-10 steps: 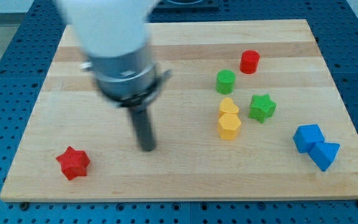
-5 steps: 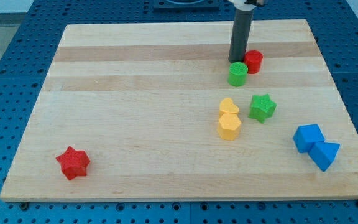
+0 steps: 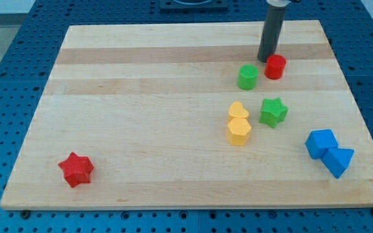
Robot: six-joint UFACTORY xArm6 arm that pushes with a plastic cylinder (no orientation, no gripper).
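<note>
My tip [image 3: 265, 61] rests on the wooden surface [image 3: 141, 116] near the view's top right, touching or just beside the upper left edge of the red cylinder [image 3: 276, 66], with the green cylinder [image 3: 247, 77] close by toward the view's lower left; the rod carries no gripper, so nothing is held. Below these sit the green star [image 3: 273, 111] and, to its left, the yellow heart [image 3: 238, 110] touching the yellow hexagon [image 3: 238, 131]. Toward the view's lower right the blue cube [image 3: 320, 142] touches the blue wedge [image 3: 338, 160], and the red star [image 3: 76, 169] lies well apart at the lower left.
</note>
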